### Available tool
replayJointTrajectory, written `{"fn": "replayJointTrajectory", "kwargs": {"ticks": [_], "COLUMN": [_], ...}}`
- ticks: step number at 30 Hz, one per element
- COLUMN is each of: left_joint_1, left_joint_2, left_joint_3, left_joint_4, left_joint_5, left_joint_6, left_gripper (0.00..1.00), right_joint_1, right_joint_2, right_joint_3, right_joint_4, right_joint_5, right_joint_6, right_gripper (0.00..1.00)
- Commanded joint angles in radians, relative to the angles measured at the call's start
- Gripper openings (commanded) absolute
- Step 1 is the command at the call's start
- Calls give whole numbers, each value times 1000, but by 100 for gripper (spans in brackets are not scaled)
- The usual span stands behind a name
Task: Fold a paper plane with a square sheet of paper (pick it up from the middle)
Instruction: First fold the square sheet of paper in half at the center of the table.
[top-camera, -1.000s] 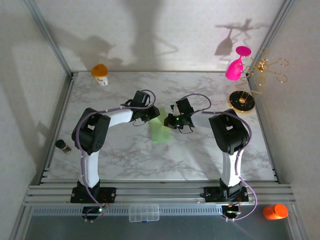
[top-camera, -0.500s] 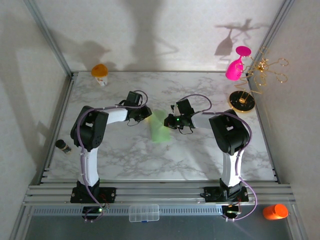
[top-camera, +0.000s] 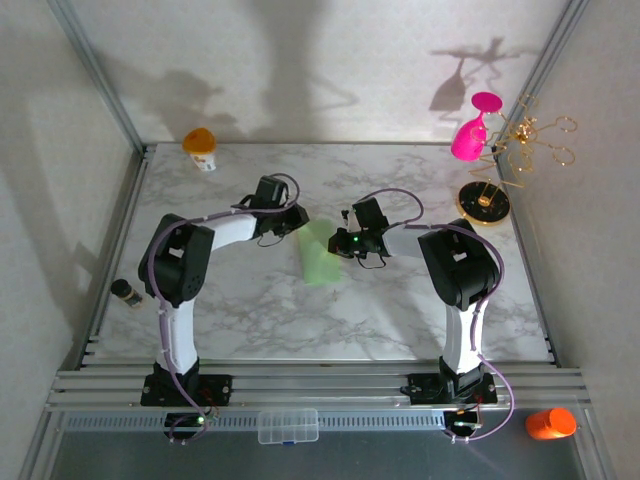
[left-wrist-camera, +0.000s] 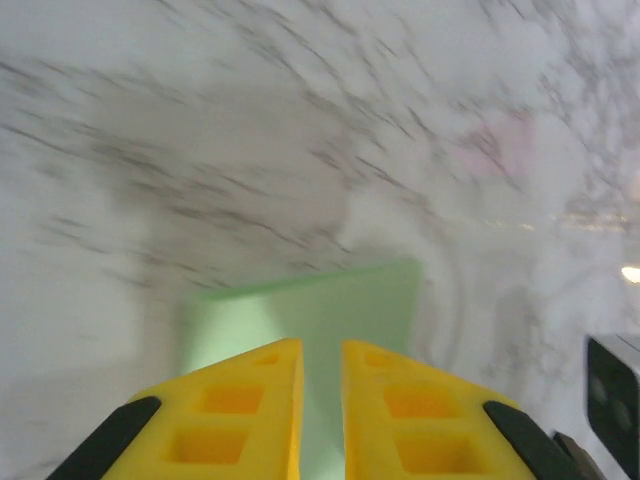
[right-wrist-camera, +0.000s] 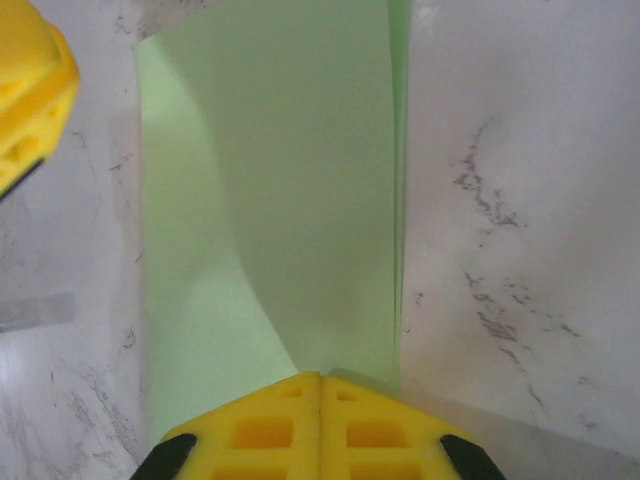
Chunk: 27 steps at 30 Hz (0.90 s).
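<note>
**Station status: folded sheet between both grippers**

The green sheet of paper lies flat on the marble table, near its middle, between the two arms. It forms a long rectangle. In the right wrist view, two layers show as a doubled edge along its right side.

The left gripper sits at the far left corner of the sheet. Its jaws stand narrowly apart, with green paper visible through the gap and beyond the tips. It cannot be told whether the fingers touch the sheet.

The right gripper sits at the right long edge of the sheet. Its jaws are pressed fully together over the paper. It cannot be told whether any paper is pinched between them. One yellow finger of the left gripper shows at the opposite edge.

A pink wine glass hangs on a gold stand at the far right corner. An orange-capped bottle stands at the far left.
</note>
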Motion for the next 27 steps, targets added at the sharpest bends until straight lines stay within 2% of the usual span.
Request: {"fn": "replayJointTrajectory", "kwargs": {"ticks": [1, 9, 17, 21, 27], "left_joint_1": [-25, 6, 96, 114, 73], "left_joint_2": [51, 105, 53, -25, -118], "left_joint_3": [52, 53, -8, -5, -79], "left_joint_4": [5, -23, -65, -91, -11], "left_joint_5": [35, -121, -214, -189, -31], "left_joint_6": [-31, -61, -30, 8, -27], "left_gripper": [18, 17, 18, 19, 20], "right_joint_1": [-23, -24, -26, -27, -27], "right_joint_2": [165, 163, 150, 123, 90], "right_joint_3": [-121, -126, -108, -62, 5], "right_joint_4": [-304, -303, -319, -333, -334], "right_joint_5": [313, 313, 324, 304, 231], "right_joint_6": [-42, -45, -83, -159, -270], "right_gripper": [0, 0, 0, 0, 0]}}
